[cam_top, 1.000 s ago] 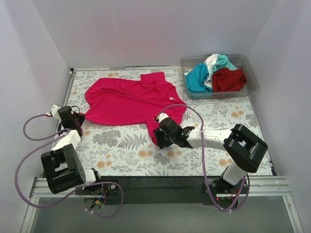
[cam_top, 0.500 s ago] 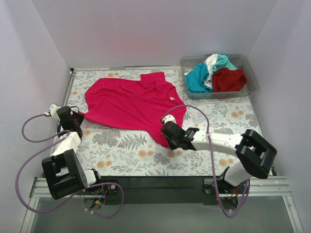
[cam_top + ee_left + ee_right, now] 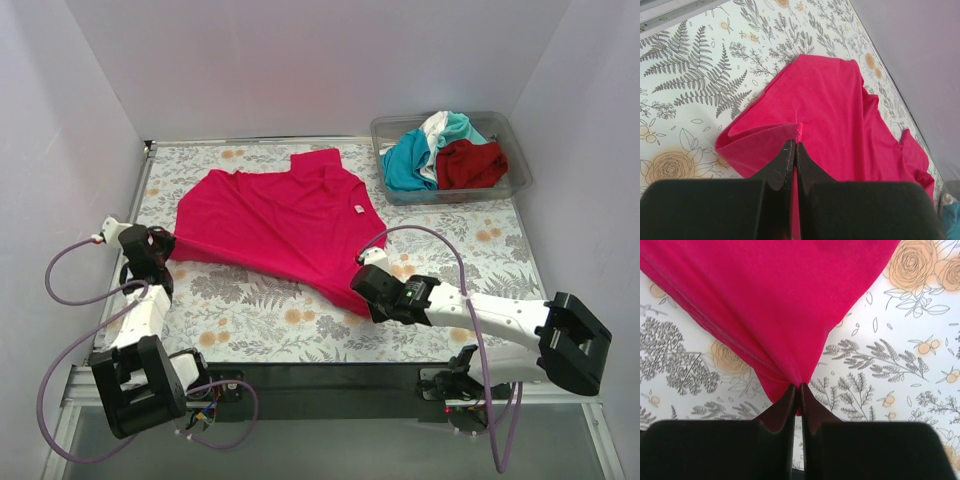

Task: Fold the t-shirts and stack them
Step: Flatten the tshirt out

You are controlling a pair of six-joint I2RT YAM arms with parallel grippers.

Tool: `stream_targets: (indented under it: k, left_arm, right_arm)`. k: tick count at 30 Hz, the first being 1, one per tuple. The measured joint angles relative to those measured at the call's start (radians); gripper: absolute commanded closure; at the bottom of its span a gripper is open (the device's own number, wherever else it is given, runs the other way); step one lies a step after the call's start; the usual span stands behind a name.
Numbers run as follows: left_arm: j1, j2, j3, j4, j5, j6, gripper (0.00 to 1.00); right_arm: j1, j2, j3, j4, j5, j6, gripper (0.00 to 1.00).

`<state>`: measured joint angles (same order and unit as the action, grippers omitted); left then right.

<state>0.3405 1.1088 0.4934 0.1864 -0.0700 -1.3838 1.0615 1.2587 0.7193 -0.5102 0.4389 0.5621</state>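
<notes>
Floral tabletop (image 3: pixel 250 310): I'm watching magenta t-shirt (image 3: pixel 285 225) lying spread, left gripper (image 3: pixel 792 146) clamping its left edge, right gripper (image 3: pixel 797 387) clamping its near corner.

The left arm (image 3: pixel 140 310) rises from its base at the near left and reaches away along the left side, wrist bent toward the middle. The left gripper (image 3: pixel 792 145) has its jaws pressed together on a folded edge of the pink shirt (image 3: pixel 290 220). The right arm (image 3: pixel 500 315) lies low, stretched leftward with its elbow far out to the right. The right gripper (image 3: pixel 797 386) is clamped tight on the shirt's near corner.
</notes>
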Motion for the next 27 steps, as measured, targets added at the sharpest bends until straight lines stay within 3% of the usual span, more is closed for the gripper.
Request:
stream_targets:
  k: [13, 21, 27]
  left_arm:
    - [-0.086, -0.202, -0.03, -0.038, -0.054, -0.028, 1.0]
    - [-0.116, -0.288, -0.03, -0.188, -0.237, -0.065, 1.0]
    - [-0.122, -0.294, -0.03, -0.249, -0.327, -0.071, 1.0]
  right_arm:
    - [0.177, -0.177, -0.009, -0.132, 0.006, 0.145, 0.99]
    - [0.305, -0.159, -0.009, -0.179, 0.021, 0.243, 0.99]
    - [0.319, -0.164, -0.009, -0.198, 0.087, 0.257, 0.99]
